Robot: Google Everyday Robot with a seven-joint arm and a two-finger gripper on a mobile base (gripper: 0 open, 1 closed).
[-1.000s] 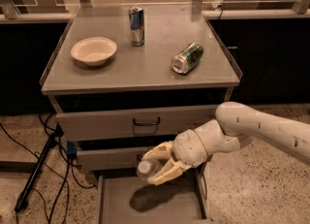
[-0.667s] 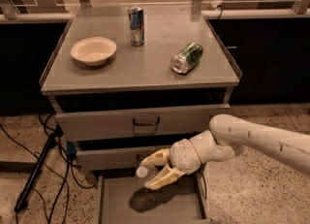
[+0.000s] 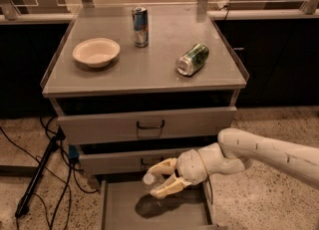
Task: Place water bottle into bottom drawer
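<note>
The grey cabinet (image 3: 149, 72) fills most of the view, its flat top bearing three things and its front stacked with three drawers. My arm (image 3: 271, 152) comes in from the right edge, pale and thick, reaching low across the cabinet's front.

Below it the bottom drawer (image 3: 119, 209) is pulled out towards the camera, a wide shallow tray with a flat grey floor and thin side walls. A dark shadow (image 3: 149, 206) lies on that floor beneath my pincer. The top drawer (image 3: 99, 127) and the middle drawer (image 3: 107, 163) sit above it, each with a dark bar handle; the top one stands slightly forward of the cabinet body.

At the left, on the speckled floor, dark cables (image 3: 35, 174) run beside the cabinet.

On top, a cream bowl (image 3: 96, 52) sits towards the left. The green can (image 3: 192, 59) lies on its side at the right, and the blue-silver can (image 3: 140, 26) stands upright near the back, between the two.

My gripper (image 3: 163, 177) hangs just in front of the middle drawer, above the open tray. Its two tan fingers (image 3: 167, 189) are clamped on the water bottle (image 3: 153, 176), which is tilted, its white cap (image 3: 148, 178) facing up towards the camera. The bottle is in the air, clear of the drawer floor.
</note>
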